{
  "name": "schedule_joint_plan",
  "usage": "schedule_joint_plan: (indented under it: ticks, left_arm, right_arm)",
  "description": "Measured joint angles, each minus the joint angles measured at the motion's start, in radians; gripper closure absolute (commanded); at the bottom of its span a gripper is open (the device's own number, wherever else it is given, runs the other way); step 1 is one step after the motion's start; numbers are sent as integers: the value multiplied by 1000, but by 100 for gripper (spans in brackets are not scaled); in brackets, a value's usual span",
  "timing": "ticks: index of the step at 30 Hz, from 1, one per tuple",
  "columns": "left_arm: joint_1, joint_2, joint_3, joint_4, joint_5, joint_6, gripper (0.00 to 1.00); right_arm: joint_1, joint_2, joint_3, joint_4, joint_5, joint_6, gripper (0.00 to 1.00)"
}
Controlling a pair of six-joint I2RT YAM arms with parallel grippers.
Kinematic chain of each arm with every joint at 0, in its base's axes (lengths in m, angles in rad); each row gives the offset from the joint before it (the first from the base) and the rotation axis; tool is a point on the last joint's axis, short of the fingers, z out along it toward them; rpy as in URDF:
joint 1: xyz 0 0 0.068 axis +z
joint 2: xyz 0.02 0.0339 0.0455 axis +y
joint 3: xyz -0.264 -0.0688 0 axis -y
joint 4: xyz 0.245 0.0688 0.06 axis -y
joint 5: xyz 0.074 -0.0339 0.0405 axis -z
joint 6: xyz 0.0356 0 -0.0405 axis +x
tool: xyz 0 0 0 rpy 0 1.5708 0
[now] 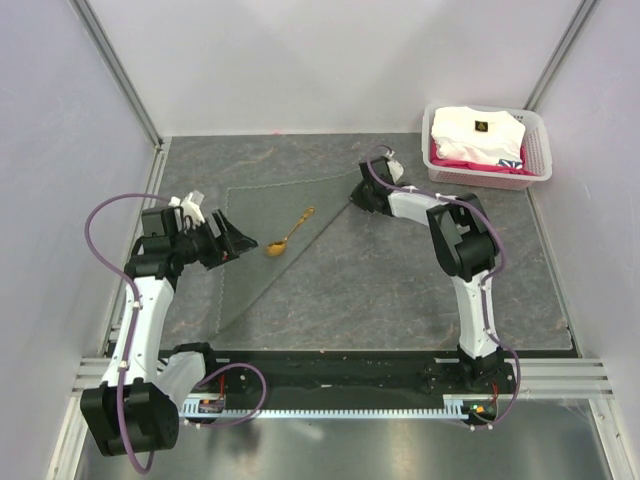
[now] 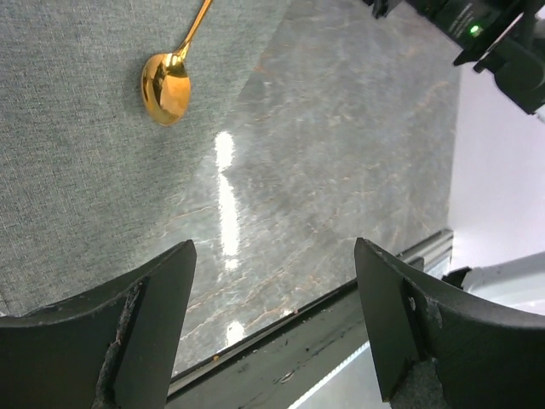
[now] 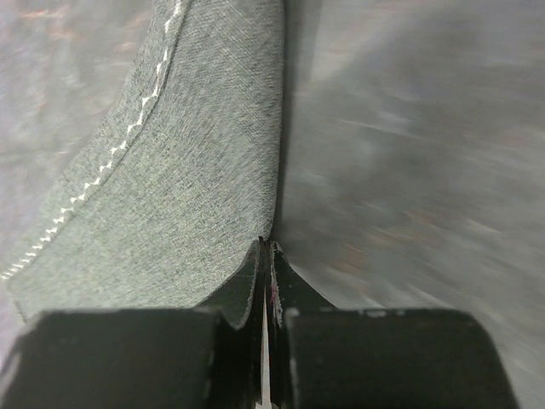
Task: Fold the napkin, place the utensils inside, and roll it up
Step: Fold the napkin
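From the top view I see the napkin point(image 1: 245, 270) lying flat on the left half of the table point(image 1: 400, 290), folded into a triangle with its long edge running from the far right down to the near left. The gold spoon point(image 1: 288, 233) lies on the cloth close to that long edge, bowl toward the left. My left gripper point(image 1: 240, 242) sits over the napkin just left of the bowl. My right gripper point(image 1: 358, 192) is down at the napkin's far right corner. In the far right corner of the table, a basket point(image 1: 540, 150) holds 1 folded white garment point(image 1: 475, 135).

On the left wrist camera, the left gripper point(image 2: 272, 324) has its jaws spread wide with nothing between them. The spoon point(image 2: 166, 88) rests bowl-up on the napkin point(image 2: 85, 170), well ahead of the tips.

The right wrist picture is blurred. The right gripper point(image 3: 264, 273) looks pressed together, and as far as I can make out it pinches the napkin point(image 3: 187, 187) at its corner, with the pale stitched hem running along the left.
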Motion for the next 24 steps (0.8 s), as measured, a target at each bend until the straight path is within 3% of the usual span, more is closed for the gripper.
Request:
schedule_joint_plan:
  ticks: [14, 22, 23, 24]
  left_arm:
    - [-27, 28, -6, 76, 172, 16, 17]
    - [-39, 48, -6, 84, 179, 16, 17]
    - [-40, 53, -6, 84, 177, 16, 17]
    - [-40, 59, -6, 84, 177, 16, 17]
  right_arm:
    - [-19, -391, -484, -116, 211, 66, 100]
    - [-26, -611, -701, -226, 265, 110, 100]
    - [-26, -638, -719, -247, 269, 109, 97]
    - [-27, -665, -734, -266, 273, 109, 89]
